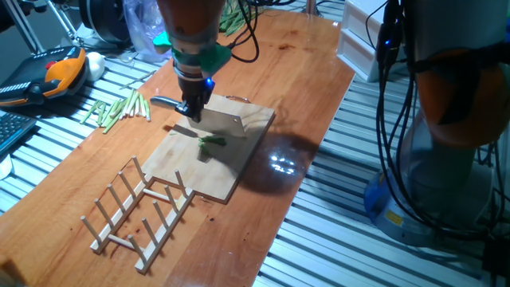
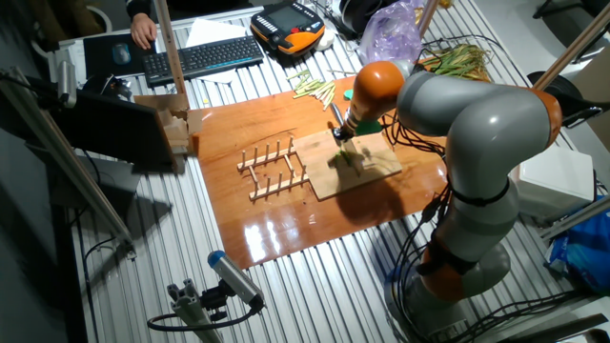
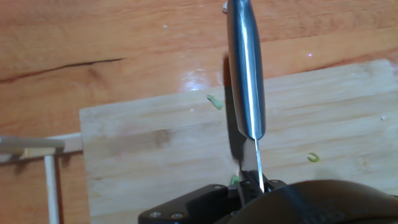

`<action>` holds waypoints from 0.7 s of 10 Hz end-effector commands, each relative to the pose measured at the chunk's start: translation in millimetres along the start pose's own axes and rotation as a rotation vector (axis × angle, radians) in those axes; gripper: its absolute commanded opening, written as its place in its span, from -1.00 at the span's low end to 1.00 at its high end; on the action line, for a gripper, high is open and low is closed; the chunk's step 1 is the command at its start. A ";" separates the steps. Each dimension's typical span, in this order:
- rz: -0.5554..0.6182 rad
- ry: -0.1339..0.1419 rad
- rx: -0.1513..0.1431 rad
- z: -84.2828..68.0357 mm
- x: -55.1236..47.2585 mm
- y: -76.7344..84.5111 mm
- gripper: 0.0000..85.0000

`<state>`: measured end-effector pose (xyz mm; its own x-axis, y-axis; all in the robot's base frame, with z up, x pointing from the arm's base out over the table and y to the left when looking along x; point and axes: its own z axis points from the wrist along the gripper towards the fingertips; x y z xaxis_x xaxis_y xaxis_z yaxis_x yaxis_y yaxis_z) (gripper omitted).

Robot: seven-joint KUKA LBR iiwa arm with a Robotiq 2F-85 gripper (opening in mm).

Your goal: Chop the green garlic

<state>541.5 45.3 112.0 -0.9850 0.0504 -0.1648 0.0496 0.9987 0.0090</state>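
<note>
The green garlic [image 1: 212,142] is a small cluster of short bright-green bits on the wooden cutting board [image 1: 231,171]. My gripper [image 1: 194,108] is shut on a steel knife [image 1: 221,120] and holds it just above the board, behind the bits. In the hand view the knife's handle [image 3: 245,74] points away from me, with its thin blade [image 3: 258,165] edge-on over the board [image 3: 155,149]. Loose green bits [image 3: 215,101] lie beside it. In the other fixed view the gripper [image 2: 341,134] is over the board [image 2: 367,171].
A wooden dowel rack [image 1: 139,211] stands next to the board's near end. A bundle of pale-green stalks [image 1: 119,108] lies left of the board. A leafy green bunch [image 2: 457,59] and a plastic bag [image 2: 391,29] sit at the table's far end.
</note>
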 end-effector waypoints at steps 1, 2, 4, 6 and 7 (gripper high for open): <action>-0.069 -0.009 -0.012 -3.3 -2.5 2.4 -1.00; -0.056 0.004 -0.041 -5.7 -1.7 2.6 -1.00; -0.051 0.022 -0.019 -1.7 3.1 5.8 -1.00; -0.049 0.015 -0.011 5.8 14.3 10.1 -1.00; -0.055 0.041 -0.002 6.3 17.8 10.8 -1.00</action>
<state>524.6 56.9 103.1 -0.9924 -0.0094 -0.1227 -0.0100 0.9999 0.0036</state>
